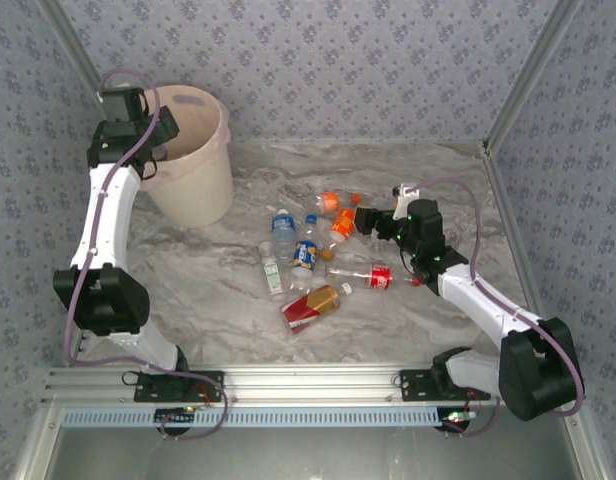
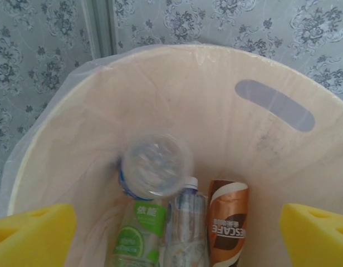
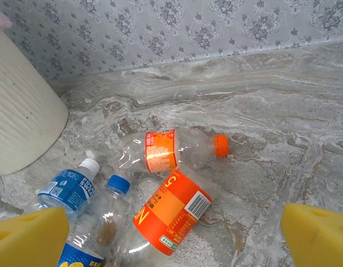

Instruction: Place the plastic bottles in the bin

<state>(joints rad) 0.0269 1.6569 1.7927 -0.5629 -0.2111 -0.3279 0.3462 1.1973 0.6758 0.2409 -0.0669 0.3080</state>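
The cream pail [image 1: 193, 150], bag-lined, stands at the table's far left. Inside lie a green-labelled bottle [image 2: 139, 233], a brown Nescafe bottle [image 2: 228, 219] and clear ones. Seven or so bottles [image 1: 310, 262] lie scattered mid-table, two orange-labelled [image 3: 171, 214].

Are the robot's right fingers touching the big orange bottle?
Apart. The right wrist view shows the yellow fingers at the corners, with bare table between the right one and the orange bottle.
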